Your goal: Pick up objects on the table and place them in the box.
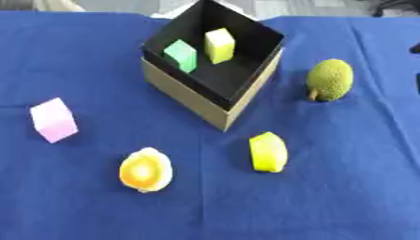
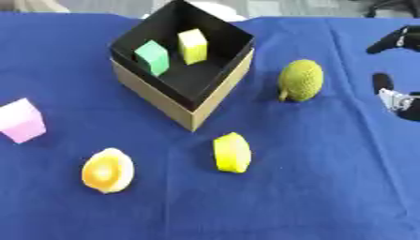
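We see the box (image 1: pixel 215 96) open-topped, tan outside, black inside, one corner turned toward us. Inside the box: a green block (image 1: pixel 181 55) tilted on the left, a yellow block (image 1: pixel 220 45) upright just right of it, apart from it. Right of the box lies a bumpy green fruit (image 1: pixel 330 79), stem end down. In front of the box, slightly right, a yellow lemon-like piece (image 1: pixel 268 152) stands on edge. Front-left of the box sits a halved orange-centred fruit (image 1: pixel 145 170), cut face up. Well left of the box, a pink cube (image 1: pixel 54 120), tilted.

Right hand (image 2: pixel 395 44) at right edge
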Tool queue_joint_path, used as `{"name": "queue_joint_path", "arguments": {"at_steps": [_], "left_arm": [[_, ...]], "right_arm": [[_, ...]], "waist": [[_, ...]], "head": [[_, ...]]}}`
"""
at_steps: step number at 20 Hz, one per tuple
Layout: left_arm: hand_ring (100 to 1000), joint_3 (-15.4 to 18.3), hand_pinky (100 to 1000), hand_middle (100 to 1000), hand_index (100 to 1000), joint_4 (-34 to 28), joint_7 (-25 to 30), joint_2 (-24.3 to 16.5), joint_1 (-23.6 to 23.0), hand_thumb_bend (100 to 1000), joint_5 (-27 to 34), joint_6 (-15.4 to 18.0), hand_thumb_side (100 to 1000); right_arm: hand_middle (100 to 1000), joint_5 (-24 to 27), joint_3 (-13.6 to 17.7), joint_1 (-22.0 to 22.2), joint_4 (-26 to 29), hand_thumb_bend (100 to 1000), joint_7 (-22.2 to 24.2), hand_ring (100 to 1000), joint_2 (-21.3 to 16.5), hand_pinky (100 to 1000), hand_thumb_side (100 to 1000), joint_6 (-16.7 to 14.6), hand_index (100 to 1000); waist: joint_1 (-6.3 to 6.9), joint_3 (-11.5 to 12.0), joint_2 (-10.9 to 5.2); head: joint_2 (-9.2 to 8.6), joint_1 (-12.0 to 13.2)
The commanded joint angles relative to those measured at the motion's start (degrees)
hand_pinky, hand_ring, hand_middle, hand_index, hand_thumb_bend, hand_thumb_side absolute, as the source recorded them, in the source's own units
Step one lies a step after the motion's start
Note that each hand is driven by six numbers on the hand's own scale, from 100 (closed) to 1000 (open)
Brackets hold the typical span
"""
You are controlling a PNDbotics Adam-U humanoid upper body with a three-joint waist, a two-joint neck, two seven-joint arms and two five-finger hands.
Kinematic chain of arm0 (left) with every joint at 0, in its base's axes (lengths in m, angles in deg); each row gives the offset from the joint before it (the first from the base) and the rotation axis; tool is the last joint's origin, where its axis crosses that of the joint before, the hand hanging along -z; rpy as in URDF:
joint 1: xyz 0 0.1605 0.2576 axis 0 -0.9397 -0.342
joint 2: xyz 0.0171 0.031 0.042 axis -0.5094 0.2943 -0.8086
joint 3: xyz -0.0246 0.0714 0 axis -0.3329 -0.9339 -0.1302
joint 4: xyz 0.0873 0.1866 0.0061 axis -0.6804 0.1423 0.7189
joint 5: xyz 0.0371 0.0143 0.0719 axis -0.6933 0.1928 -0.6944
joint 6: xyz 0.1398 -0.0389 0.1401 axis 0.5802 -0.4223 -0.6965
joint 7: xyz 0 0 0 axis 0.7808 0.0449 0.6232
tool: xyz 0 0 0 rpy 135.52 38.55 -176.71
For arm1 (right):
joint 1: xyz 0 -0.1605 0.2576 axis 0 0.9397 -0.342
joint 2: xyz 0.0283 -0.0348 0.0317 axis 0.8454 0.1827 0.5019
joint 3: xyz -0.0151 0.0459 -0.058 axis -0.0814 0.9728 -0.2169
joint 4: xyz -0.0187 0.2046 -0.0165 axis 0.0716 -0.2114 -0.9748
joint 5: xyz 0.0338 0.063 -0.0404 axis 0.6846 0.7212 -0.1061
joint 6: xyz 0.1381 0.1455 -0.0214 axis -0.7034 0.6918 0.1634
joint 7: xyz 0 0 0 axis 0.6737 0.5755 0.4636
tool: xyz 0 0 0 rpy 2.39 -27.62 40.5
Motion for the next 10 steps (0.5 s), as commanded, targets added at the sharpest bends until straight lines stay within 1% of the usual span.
{"name": "queue_joint_path", "arguments": {"at_steps": [1,10], "left_arm": [[735,-0.01,776,635,780,-0.89,0.16,-1.11,0.63,148,-0.02,0.07,593],[735,-0.25,775,634,780,-0.89,0.42,-1.16,0.79,145,0.09,0.04,594]], "right_arm": [[758,0.52,0.13,-0.70,0.82,114,0.63,839,-3.61,853,100,1.22,792],[771,-0.31,-2.52,-3.71,0.82,188,4.90,847,-7.61,855,100,5.80,802]], "waist": [[0.01,0.00,-1.20],[-0.20,0.46,-0.47]], "head": [[-0.34,-0.17],[-0.57,-0.72]]}}
